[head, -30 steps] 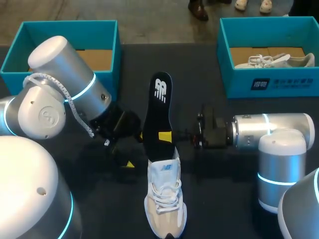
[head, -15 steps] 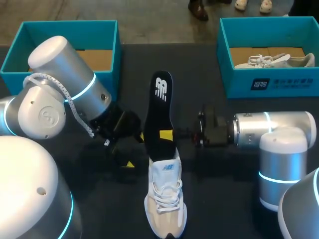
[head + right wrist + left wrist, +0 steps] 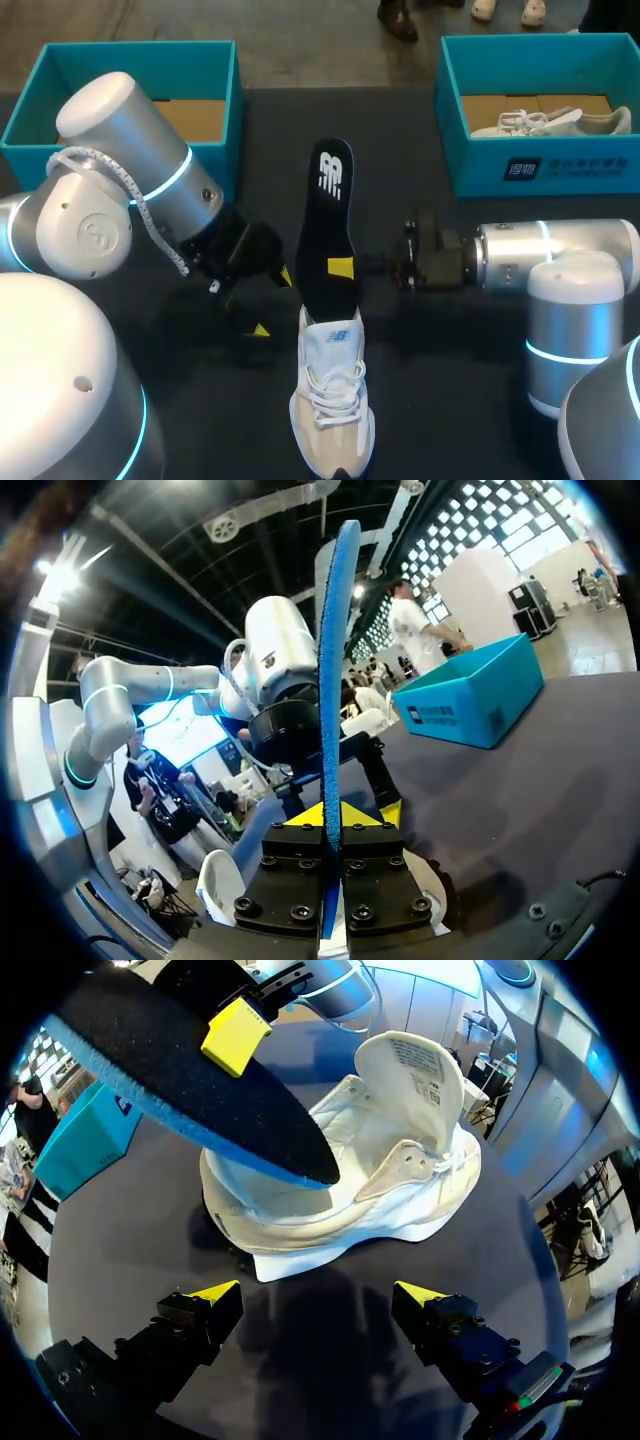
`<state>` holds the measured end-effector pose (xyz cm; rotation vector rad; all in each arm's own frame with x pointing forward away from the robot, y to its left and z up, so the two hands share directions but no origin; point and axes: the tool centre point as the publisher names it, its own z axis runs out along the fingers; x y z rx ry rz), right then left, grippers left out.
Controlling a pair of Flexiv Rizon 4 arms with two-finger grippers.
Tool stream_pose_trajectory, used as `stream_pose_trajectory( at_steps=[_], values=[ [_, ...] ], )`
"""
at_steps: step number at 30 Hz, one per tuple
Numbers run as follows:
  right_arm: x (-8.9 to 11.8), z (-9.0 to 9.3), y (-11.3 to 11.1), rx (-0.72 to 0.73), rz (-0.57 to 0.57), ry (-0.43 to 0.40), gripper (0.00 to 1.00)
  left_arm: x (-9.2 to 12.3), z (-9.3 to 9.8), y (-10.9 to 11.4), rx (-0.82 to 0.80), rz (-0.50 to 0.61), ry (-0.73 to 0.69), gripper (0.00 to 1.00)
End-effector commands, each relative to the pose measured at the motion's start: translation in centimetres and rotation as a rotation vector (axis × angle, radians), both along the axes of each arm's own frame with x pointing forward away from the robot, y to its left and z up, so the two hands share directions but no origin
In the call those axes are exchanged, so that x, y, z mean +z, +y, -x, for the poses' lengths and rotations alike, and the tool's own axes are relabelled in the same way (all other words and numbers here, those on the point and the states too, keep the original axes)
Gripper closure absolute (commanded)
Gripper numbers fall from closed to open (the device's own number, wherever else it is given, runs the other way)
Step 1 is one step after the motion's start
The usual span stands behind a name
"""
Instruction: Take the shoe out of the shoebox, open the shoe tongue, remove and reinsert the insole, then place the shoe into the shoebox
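- The white lace-up sneaker stands on the dark table at 6 o'clock, toe toward me, outside both boxes. Its white padded tongue is lifted upright.
- My left gripper sits low at about 10 o'clock from the sneaker, aimed at its side. The fingers are spread wide with nothing between them, and the sneaker is just ahead of them.
- My right gripper comes in from 3 o'clock and is clamped on the long black insole with a blue foam underside, one yellow tip on each face.
- The insole runs from the sneaker's opening toward 12 o'clock, with its near end over that opening; I cannot tell whether it touches inside.
- A teal cardboard shoebox sits at 10 o'clock.
- A second teal cardboard shoebox sits at 2 o'clock, with another white sneaker lying in it.
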<state>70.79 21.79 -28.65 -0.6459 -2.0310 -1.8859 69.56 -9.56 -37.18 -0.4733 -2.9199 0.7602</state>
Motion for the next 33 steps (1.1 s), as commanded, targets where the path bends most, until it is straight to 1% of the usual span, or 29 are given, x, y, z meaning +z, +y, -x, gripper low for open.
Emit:
stream_pose_trajectory(
  at_steps=[1,11,22,33],
  values=[
    [-0.2,-0.2,0.3,0.012,0.003,0.005,1.0,-0.1,0.0,-0.1,0.001,-0.002,-0.001,0.0],
    [-0.8,-0.1,0.8,0.027,0.0,0.021,1.0,-0.1,0.0,-0.1,0.001,-0.002,-0.001,0.0],
    [-1.5,0.6,0.2,0.017,0.008,0.036,1.0,-0.1,0.0,-0.1,0.001,-0.002,-0.001,0.0],
    [-1.5,0.6,0.4,0.027,0.009,0.041,1.0,-0.1,0.0,-0.1,0.001,-0.002,-0.001,0.0]
  ],
)
